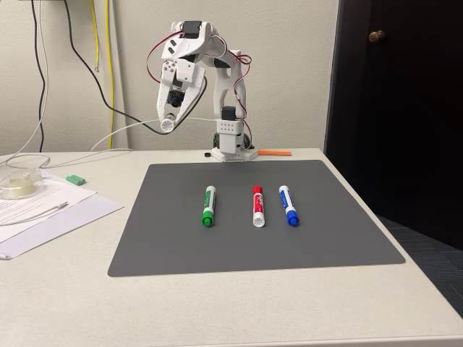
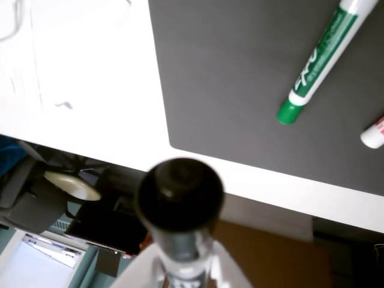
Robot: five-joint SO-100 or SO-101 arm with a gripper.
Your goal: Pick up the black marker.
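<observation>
Up above the grey mat [image 1: 289, 246], the gripper [image 1: 167, 124] pinches the black marker [image 2: 180, 204] — its rounded, glossy black cap fills the wrist view's foreground, pale barrel clamped between white plastic fingers [image 2: 231, 273]. On the smooth, matte mat lie three short cylindrical markers, side by side: a green marker [image 1: 208, 206], a red marker [image 1: 257, 205] and a blue marker [image 1: 288, 205] — each white-barrelled.
</observation>
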